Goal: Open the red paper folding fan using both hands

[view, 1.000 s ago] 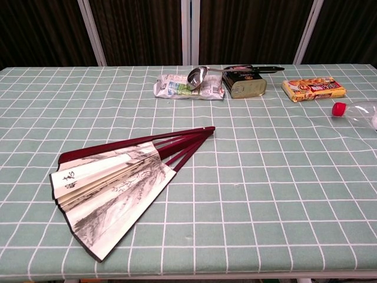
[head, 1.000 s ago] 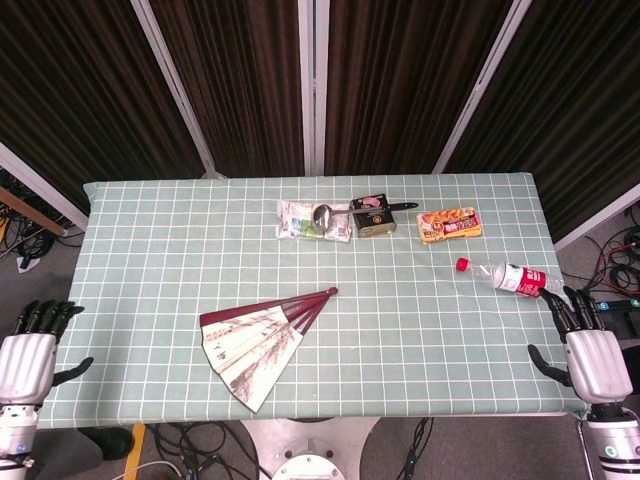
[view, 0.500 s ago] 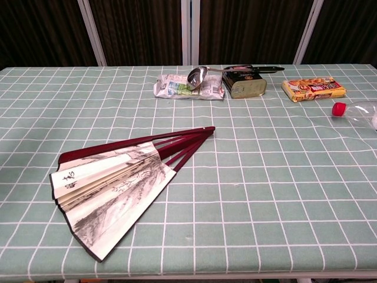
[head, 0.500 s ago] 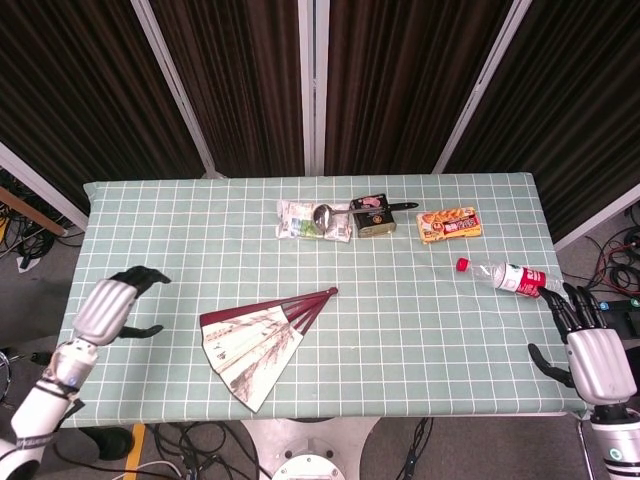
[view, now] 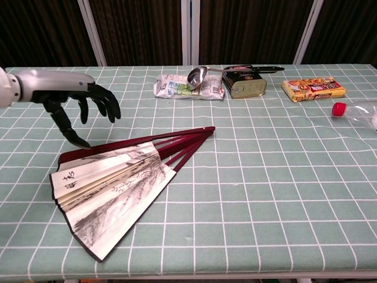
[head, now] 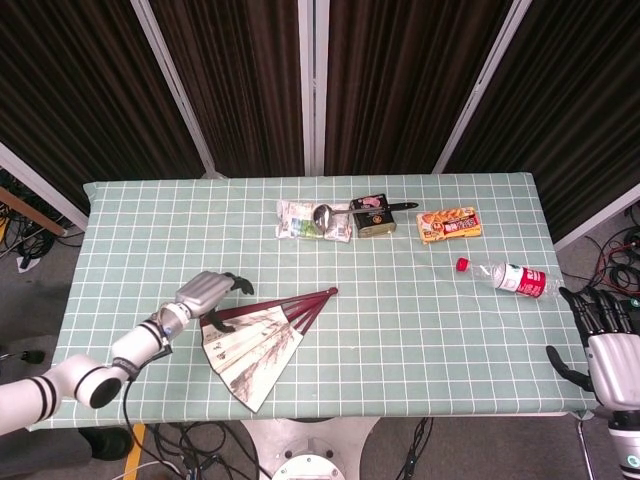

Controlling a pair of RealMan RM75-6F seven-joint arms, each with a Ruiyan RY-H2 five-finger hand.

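The red paper folding fan (head: pixel 255 338) (view: pixel 115 180) lies partly spread on the table, its dark red ribs meeting at the pivot toward the right. My left hand (head: pixel 207 293) (view: pixel 70 97) hovers above the fan's upper left guard stick, fingers spread and pointing down, holding nothing. In the chest view its thumb tip comes close to the stick; contact cannot be told. My right hand (head: pixel 608 345) stays off the table's right front corner, fingers apart and empty, and does not show in the chest view.
At the back of the green checked table (head: pixel 420 340) lie a snack packet (head: pixel 312 221) with a metal spoon (view: pixel 203 73), a tin can (head: pixel 374 216) and an orange box (head: pixel 449 225). A plastic bottle (head: pixel 505 276) with a red cap lies at the right.
My left hand has swept from beyond the table's left edge in over the table to the fan's upper left end. My right hand has drifted slightly right and higher. The fan has not moved.
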